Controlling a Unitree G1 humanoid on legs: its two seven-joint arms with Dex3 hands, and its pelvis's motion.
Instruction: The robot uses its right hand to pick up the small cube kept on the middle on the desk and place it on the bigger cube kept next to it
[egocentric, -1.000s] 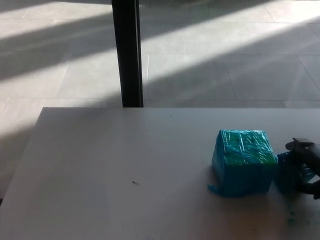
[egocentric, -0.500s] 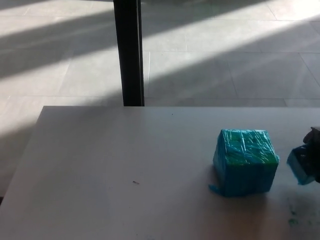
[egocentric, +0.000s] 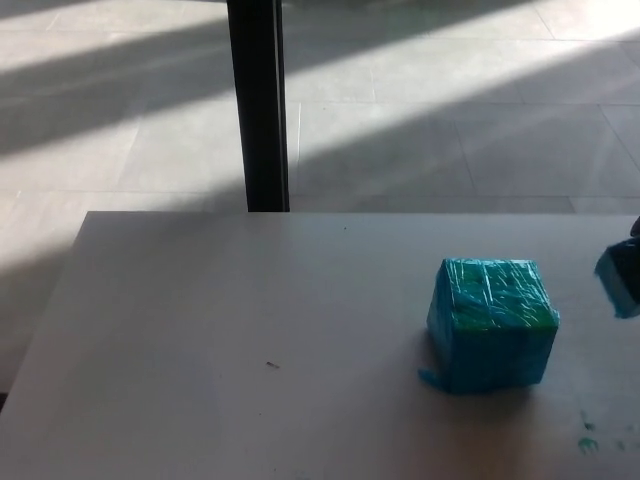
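Risk: small cube (egocentric: 621, 281), lifted at the right edge of frame beside the big cube (egocentric: 492, 322), could slip or land off-centre and tumble onto the tabletop (egocentric: 250, 340). Right robot hand (egocentric: 634, 262) mostly cropped out; looks clamped on the small cube. Left not visible.

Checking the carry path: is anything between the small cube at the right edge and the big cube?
Nothing: in the head view only bare desk separates the small cube from the big cube.
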